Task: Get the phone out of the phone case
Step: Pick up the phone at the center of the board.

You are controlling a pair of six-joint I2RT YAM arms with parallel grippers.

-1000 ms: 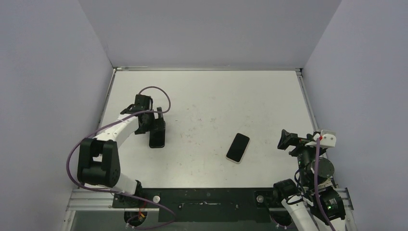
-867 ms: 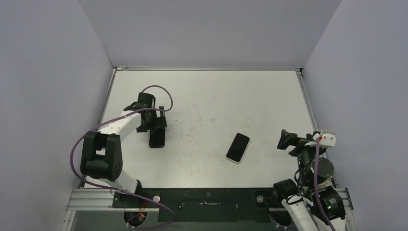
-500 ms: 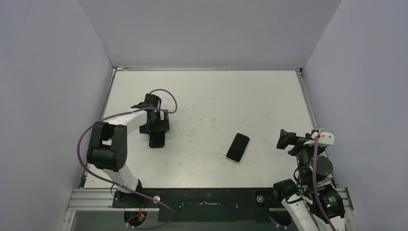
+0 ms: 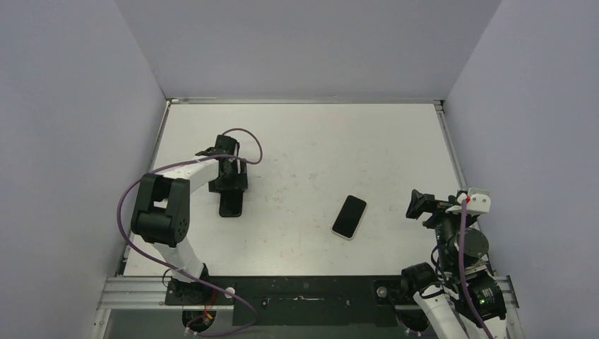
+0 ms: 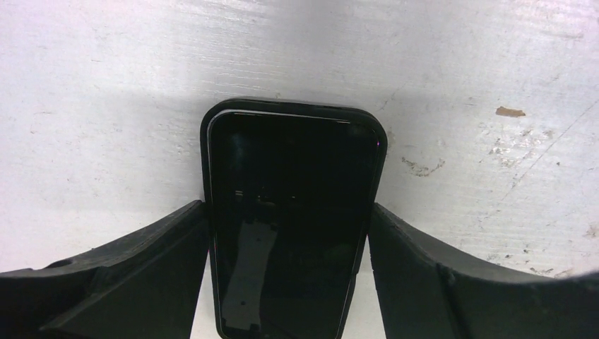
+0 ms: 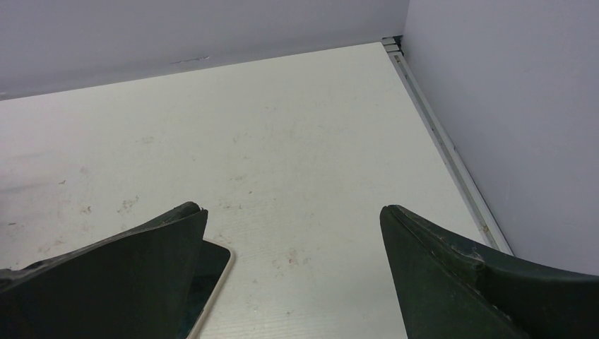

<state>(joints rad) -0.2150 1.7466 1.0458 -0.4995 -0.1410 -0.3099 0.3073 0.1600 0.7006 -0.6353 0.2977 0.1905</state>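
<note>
The phone (image 4: 350, 217) lies flat on the desk (image 4: 318, 134), screen up, right of centre and toward the near edge. It has a pale rim around a dark face. It is out of the case (image 4: 230, 203) and well apart from it.

The black case lies on the left half of the desk, with its long axis running roughly from near to far. The left claw (image 5: 288, 206) hangs over the case's far end. In the left wrist view, its two fingers (image 5: 141, 268) stand on either side of the case and are closing on it. The case's face is glossy and dark inside a raised rim. From this close view I cannot tell whether that is the bare inner back or something else.

The right claw (image 6: 293, 209) hovers near the right edge of the desk, to the right of the phone and apart from it. Its fingers are spread wide and hold nothing. In the right wrist view, one corner of the phone shows just beside the left finger, partly hidden behind it.

The desk is white and scuffed with small marks, and grey walls enclose it on three sides.
</note>
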